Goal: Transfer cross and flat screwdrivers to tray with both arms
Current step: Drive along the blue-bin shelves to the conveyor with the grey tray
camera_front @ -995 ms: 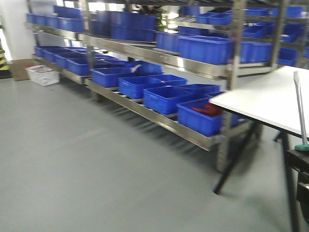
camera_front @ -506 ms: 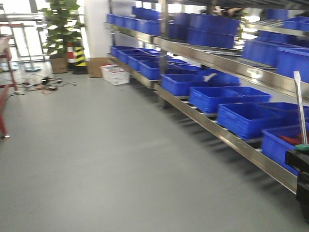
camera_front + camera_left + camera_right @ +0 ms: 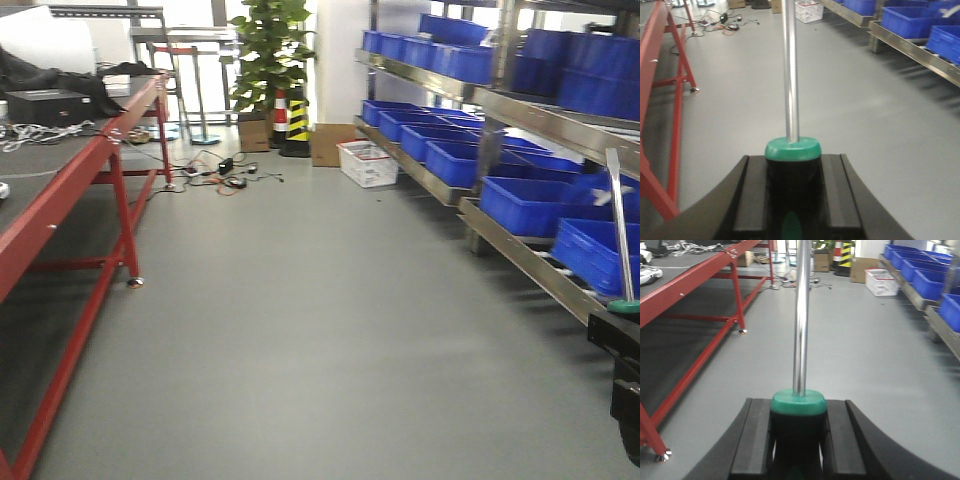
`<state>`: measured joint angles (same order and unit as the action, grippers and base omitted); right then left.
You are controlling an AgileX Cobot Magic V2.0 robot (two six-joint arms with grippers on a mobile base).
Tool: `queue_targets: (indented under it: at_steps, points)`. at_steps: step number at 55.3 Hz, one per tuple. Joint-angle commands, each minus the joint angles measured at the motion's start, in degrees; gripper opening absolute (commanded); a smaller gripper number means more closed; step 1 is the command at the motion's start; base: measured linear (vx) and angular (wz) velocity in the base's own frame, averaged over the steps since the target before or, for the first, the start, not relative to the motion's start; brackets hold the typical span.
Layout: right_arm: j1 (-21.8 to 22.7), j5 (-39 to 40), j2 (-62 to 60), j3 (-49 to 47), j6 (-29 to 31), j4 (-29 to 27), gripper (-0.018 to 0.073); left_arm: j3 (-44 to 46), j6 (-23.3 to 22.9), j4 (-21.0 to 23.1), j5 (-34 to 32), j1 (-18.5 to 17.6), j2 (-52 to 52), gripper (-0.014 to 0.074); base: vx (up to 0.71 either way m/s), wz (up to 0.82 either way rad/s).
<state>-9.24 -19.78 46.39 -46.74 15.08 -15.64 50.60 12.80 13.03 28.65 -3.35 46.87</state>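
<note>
screwdriver clamped by its green-topped black handle in the left gripper, shaft upright, across the gripper's line. other screwdriver gripped likewise in the right gripper. in the front view, one shaft upright at the right edge, tip up. tray nowhere in view: cannot tell which way from either hand, nor which arm nearer. bench left, bins right, floor between. no brand or writing legible.
</note>
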Motion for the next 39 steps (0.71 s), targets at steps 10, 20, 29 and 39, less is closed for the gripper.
queue_targets:
  at_steps: [10, 20, 29, 39]
  points:
    - [0.2, 5.1, -0.5, -1.7, 0.1, -0.1, -0.0008, 1.8, -0.2, 0.8, -5.2, -0.2, -0.4, 0.0, 0.59, 0.28]
    - [0.2, 5.1, -0.5, -1.7, 0.1, -0.1, -0.0008, 1.8, -0.2, 0.8, -5.2, -0.2, -0.4, 0.0, 0.58, 0.16]
    - [0.2, 5.1, -0.5, -1.7, 0.1, -0.1, -0.0008, 1.8, -0.2, 0.8, -5.2, -0.2, -0.4, 0.0, 0.58, 0.07]
    - [0.2, 5.1, -0.5, -1.7, 0.1, -0.1, -0.0008, 1.8, -0.2, 0.8, -5.2, -0.2, -0.4, 0.0, 0.57, 0.03]
